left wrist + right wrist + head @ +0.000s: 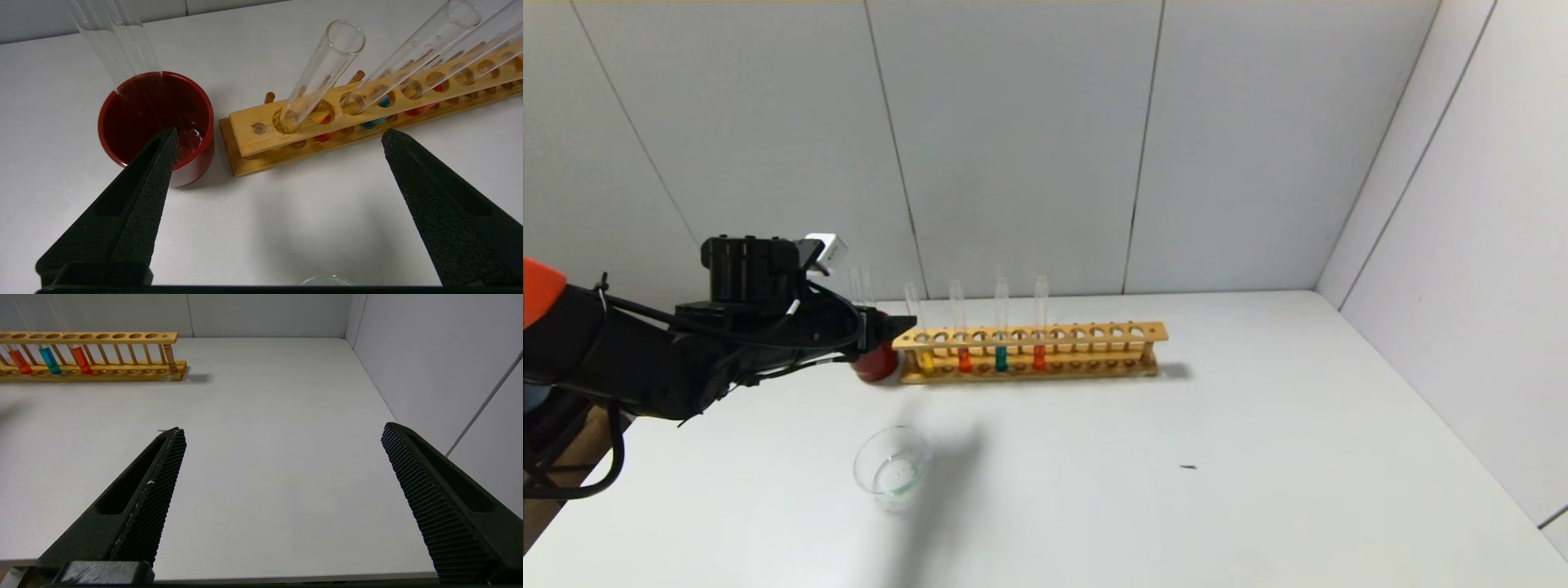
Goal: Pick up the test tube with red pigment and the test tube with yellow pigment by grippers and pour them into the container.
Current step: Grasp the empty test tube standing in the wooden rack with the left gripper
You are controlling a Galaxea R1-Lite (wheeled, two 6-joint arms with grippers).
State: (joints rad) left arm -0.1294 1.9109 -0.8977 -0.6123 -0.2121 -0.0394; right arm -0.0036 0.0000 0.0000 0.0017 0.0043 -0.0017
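Left gripper (280, 136) hangs w/ fingers spread wide, nothing between them, well above the table (1258, 457) at the rack's left end, near the dark red cup (157, 122). Right gripper (282, 430) also apart & empty, parked over bare table well right of the rack.

Table: white, w/ grey wall panels behind.

Wooden rack (1094, 347) runs along the back, long side facing the robot. It holds 4 filled tubes upright, left to right: test tube with yellow pigment (925, 351), test tube with red pigment (964, 353), teal tube (1001, 351), 2nd red-orange tube (1039, 351). Remaining holes to the right have no tubes.

Cup sits touching or just beside rack's left end; empty clear tubes (118, 45) stand in it.

Container (892, 467), clear glass dish, sits nearer the robot, in front of the cup, apart from the rack.

Tiny dark speck (1189, 467) on table farther right.
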